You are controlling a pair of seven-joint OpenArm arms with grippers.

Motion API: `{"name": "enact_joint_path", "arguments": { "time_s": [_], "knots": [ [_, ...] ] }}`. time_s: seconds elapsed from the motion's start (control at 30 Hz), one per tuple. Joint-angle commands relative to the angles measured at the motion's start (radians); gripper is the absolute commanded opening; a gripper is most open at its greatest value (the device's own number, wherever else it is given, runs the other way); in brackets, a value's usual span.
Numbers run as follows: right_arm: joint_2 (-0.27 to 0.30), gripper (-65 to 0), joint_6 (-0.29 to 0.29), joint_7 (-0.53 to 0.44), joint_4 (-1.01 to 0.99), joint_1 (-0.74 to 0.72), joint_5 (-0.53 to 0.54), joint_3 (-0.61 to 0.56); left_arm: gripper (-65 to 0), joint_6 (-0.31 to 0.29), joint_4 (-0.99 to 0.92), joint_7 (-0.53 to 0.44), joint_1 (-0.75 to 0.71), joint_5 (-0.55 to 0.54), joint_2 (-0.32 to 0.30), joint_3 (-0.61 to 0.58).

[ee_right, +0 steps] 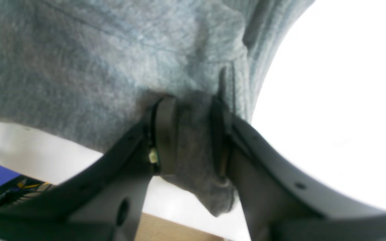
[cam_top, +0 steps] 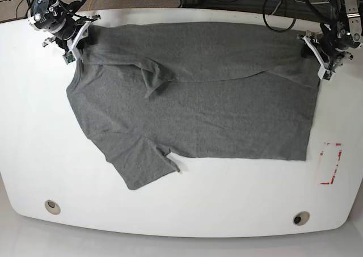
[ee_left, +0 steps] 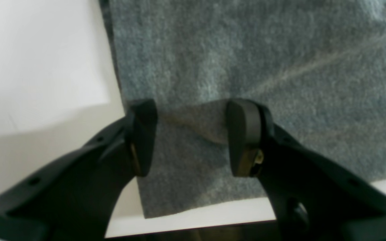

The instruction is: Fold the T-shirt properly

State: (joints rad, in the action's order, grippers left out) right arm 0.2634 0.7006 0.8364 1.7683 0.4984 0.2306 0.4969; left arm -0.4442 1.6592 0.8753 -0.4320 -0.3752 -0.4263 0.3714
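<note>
White table (cam_top: 34, 155) with rounded corners, cables and dark clutter past its far edge. Two round holes near the front edge: one at the front left (cam_top: 52, 206), one at the front right (cam_top: 301, 218). Red-outlined rectangle (cam_top: 330, 163) marked on the surface toward the right side in the base view.

Heather-grey T-shirt (cam_top: 198, 121) spread across the middle of the table, lying sideways: neck end toward the base view's left, hem toward its right. Far long edge folded over onto the body, giving a diagonal crease from the upper left toward the right. Lower sleeve splayed out toward the front left, reaching nearest the front edge. Cloth mostly flat, a few wrinkles near the folded sleeve.

Right pincer (ee_right: 193, 134) at the far left corner of the shirt in the base view, jaws narrowed onto a bunched wad of grey cloth; cloth pressed between both pads and hanging out below them in the right wrist view.

Left pincer (ee_left: 191, 135) at the far right corner in the base view, by the hem. Jaws standing apart, with a small raised fold of cloth between the pads. Right pad touching that fold; left pad at the cloth's edge. Cannot tell whether the cloth is truly gripped there.
</note>
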Motion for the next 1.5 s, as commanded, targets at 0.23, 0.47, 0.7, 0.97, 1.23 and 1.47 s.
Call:
{"name": "enact_joint_path", "arguments": {
  "time_s": [0.23, 0.47, 0.7, 0.97, 1.23, 1.47],
  "knots": [
    [0.003, -48.8, -0.002, 0.080, 0.040, 0.023, -0.089, 0.003, -33.1, 0.008, 0.039, 0.023, -0.006, 0.028, -0.022, 0.005],
    [-0.002, -48.5, -0.002, 0.148, 0.169, 0.019, -0.084, 0.003, -32.9, 0.008, 0.169, 0.029, -0.012, 0.026, -0.022, 0.010],
    [-0.039, -48.5, -0.002, 0.205, 0.249, -0.039, -0.086, 0.001, -32.8, 0.008, 0.261, 0.080, -0.003, 0.025, -0.021, 0.011],
    [-0.048, -48.4, -0.002, 0.217, 0.249, -0.143, -0.087, -0.002, -32.8, 0.008, 0.319, 0.172, 0.103, 0.025, -0.016, 0.010],
    [-0.086, -46.8, -0.002, 0.245, 0.232, -0.240, -0.086, -0.008, -32.8, 0.008, 0.318, 0.172, 0.198, 0.025, -0.015, 0.004],
    [-0.158, -30.6, -0.002, 0.266, 0.232, -0.289, -0.084, -0.010, -32.8, 0.008, 0.315, 0.172, 0.253, 0.031, -0.015, 0.004]
  ]
}}
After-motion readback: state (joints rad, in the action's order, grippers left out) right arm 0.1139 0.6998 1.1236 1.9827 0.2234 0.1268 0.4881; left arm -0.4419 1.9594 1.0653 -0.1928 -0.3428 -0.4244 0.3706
